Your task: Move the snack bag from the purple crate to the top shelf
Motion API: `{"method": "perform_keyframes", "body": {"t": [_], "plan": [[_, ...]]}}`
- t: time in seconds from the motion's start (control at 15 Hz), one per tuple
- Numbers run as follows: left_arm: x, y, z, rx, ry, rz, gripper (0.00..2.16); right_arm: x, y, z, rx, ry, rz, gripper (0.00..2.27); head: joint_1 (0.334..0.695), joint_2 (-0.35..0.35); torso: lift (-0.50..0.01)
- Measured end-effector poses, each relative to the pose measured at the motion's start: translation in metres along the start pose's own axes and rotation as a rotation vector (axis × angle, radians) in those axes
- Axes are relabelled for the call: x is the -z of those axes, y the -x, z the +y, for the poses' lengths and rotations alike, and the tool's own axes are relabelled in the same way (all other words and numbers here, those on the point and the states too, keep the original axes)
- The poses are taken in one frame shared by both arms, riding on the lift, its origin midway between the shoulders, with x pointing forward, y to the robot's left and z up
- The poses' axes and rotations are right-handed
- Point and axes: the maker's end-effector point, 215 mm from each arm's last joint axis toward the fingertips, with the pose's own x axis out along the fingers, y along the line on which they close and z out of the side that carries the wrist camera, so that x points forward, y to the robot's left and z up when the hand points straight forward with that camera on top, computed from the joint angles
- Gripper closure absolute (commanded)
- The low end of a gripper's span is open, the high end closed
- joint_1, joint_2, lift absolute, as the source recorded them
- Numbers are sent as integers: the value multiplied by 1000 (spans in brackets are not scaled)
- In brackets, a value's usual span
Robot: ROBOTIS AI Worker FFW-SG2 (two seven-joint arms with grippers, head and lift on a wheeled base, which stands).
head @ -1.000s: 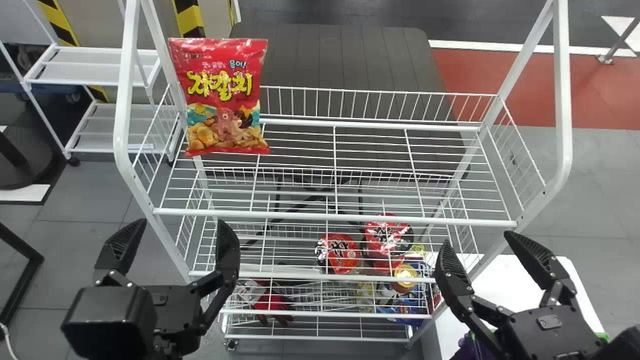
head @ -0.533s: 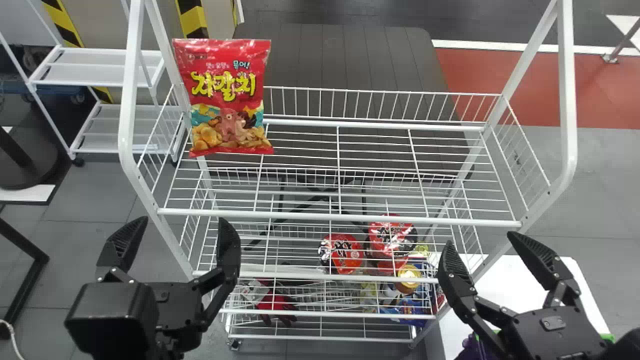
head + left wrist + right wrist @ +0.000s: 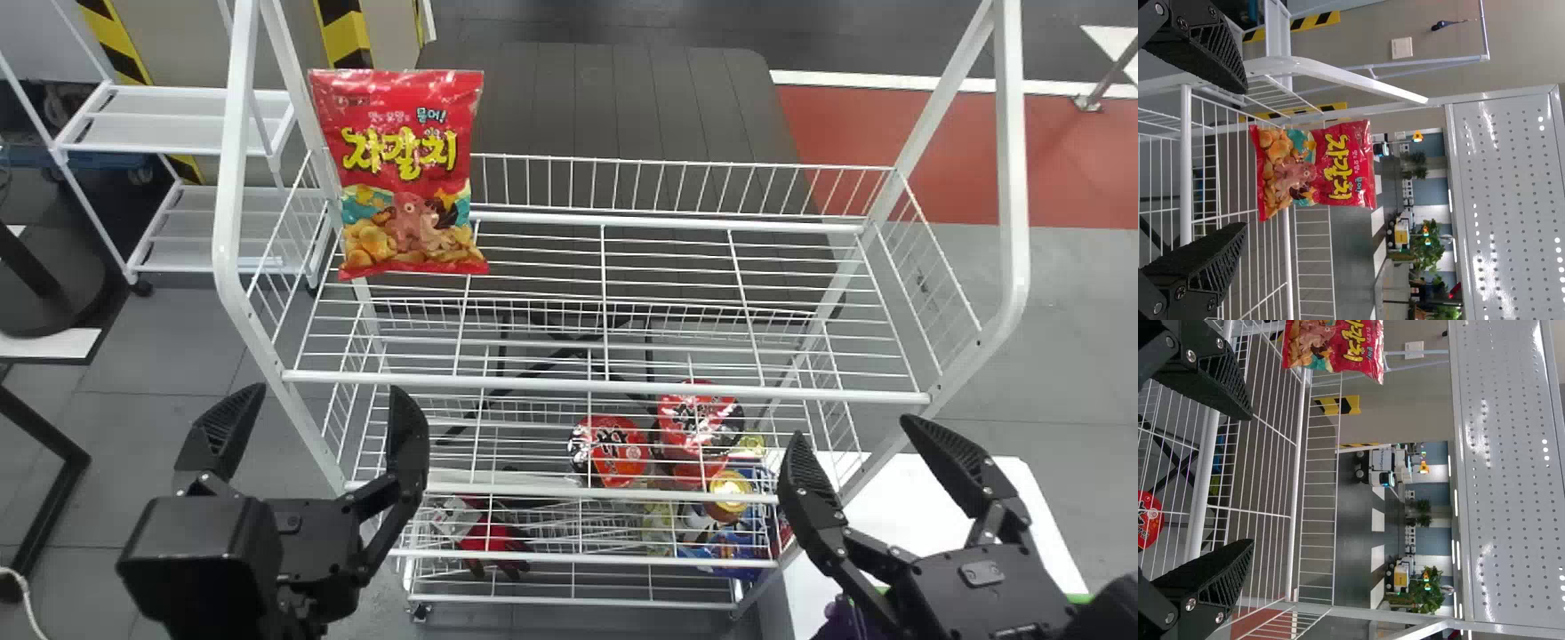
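As the head view looks down, the snack bag (image 3: 404, 173) stands up at the far left part of the top shelf (image 3: 622, 387). It is red, with big yellow letters and a pink octopus on its front. The left gripper (image 3: 327, 391) is at the near left, in front of the white rack, with its jaws wide apart. The right gripper (image 3: 853, 428) is at the near right, and its jaws are wide apart too. By it is a white table (image 3: 889, 507), with something purple (image 3: 849, 620) partly hidden at the near edge. Two round red packs (image 3: 613, 452) (image 3: 698, 422) sit lower down in the rack.

In the left wrist view, the jaws are open wide, and the bag stands past them, well apart from them. A white board full of little holes (image 3: 1511, 200) is there too.

In the right wrist view, the jaws are also spread. Part of the bag shows, and a green plant (image 3: 1425, 587) is far behind the rack.
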Motion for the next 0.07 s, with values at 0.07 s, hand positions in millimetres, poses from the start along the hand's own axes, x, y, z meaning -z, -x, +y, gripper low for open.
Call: {"method": "perform_keyframes", "body": {"t": [0.07], "plan": [[0,0,0,-2,1,0,110,-1,0,0,-1,0,-2,174,695,-27,0]]}}
